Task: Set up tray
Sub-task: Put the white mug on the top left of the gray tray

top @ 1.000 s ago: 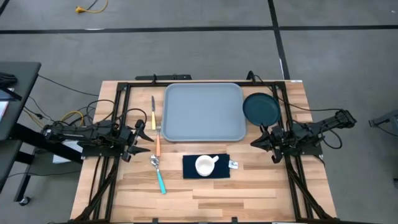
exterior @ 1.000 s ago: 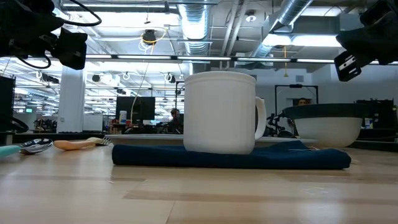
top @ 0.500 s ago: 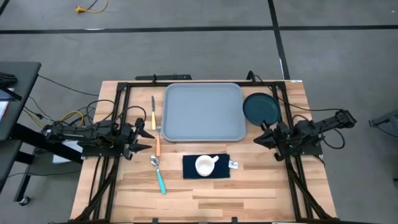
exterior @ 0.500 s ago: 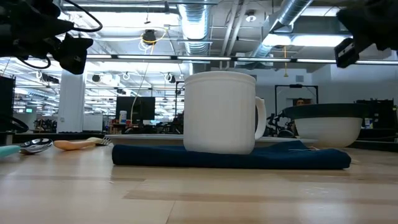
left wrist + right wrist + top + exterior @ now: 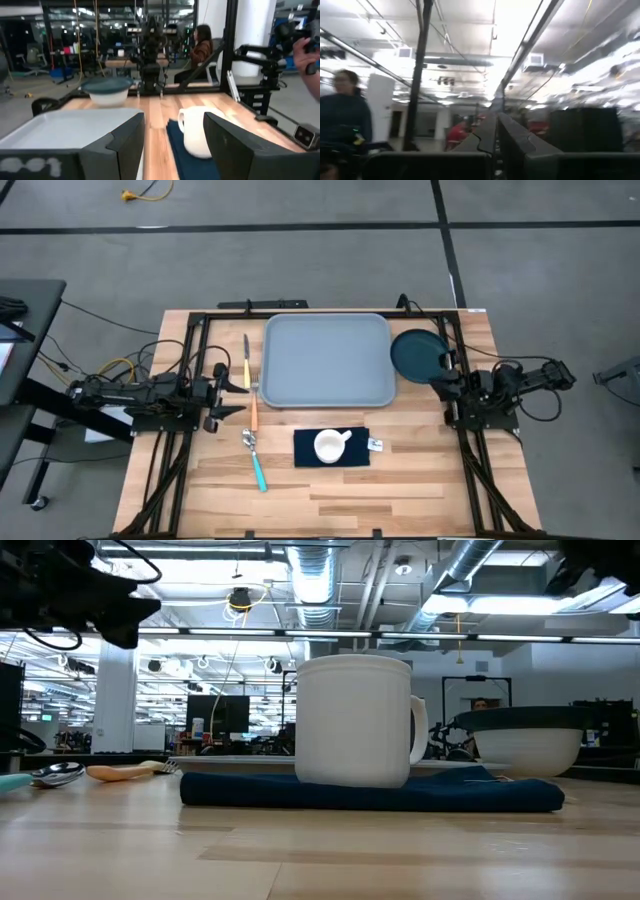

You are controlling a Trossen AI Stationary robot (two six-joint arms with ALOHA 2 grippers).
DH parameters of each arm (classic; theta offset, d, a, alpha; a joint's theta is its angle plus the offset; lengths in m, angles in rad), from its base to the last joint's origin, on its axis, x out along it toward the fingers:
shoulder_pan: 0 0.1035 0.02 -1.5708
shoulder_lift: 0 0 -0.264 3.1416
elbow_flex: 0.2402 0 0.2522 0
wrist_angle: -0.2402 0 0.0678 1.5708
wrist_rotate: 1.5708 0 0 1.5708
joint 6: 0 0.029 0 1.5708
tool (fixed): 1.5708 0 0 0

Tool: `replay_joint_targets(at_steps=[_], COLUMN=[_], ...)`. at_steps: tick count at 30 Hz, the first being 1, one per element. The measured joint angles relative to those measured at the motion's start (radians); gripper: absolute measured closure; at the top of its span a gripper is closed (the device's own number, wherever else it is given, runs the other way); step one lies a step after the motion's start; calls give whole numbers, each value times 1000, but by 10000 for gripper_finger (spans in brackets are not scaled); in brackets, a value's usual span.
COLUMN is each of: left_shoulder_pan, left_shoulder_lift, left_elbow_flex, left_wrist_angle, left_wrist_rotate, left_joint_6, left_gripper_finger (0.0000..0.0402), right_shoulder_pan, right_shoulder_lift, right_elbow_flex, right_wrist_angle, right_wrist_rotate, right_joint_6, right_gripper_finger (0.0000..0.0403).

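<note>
Over the last second the right arm pulls back toward its own side of the desk [image 5: 330,500]. The right tool [image 5: 440,366] draws away from the middle, rises and tilts until its wrist camera looks up at the ceiling lights; its fingers are pressed together and carry nothing. The left tool [image 5: 222,392] shifts a little toward the far side of the desk and now hangs just beside the orange-handled fork [image 5: 253,412], its fingers about half open with nothing between them.

This looks like a retreat, not a reach: neither tool is on its way to any item, and the setting is not yet started. The tray [image 5: 328,360] lies bare at the far middle of the desk, between the two arms. The plate [image 5: 418,353] rests just outside the tray's right rim, close to the right tool. The knife [image 5: 246,360], fork and spoon [image 5: 256,458] lie in a line off the tray's left rim, near the left tool. The white mug [image 5: 331,445] stands on the dark napkin [image 5: 358,459] nearer the front edge, apart from the tray.

From the left wrist, the tray's [image 5: 65,131] near corner shows just ahead of the half-open fingers [image 5: 131,145], with the mug [image 5: 197,131] beside it.
</note>
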Motion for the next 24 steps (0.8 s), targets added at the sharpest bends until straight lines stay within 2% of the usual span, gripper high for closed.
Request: replay_joint_targets(at_steps=[6,12,15,19,24], left_shoulder_pan=[0,-1,-1,0,0], left_shoulder_lift=[0,0,26,137,400], left_elbow_flex=[0,0,0,14,144], left_wrist_angle=[41,168,213,269,278], left_wrist_rotate=[10,66,28,-72,-79], left_joint_6=[61,76,115,118,100], left_gripper_finger=[209,209,209,209,209], right_shoulder_pan=[-29,-32,-32,-37,-62], right_shoulder_lift=[36,116,157,200,233], right_elbow_flex=[0,0,0,0,0], right_wrist_angle=[-5,-15,-32,-10,36], right_wrist_rotate=[1,0,1,63,76], right_joint_6=[-41,26,-24,-80,-84], right_gripper_finger=[392,392,392,392,392])
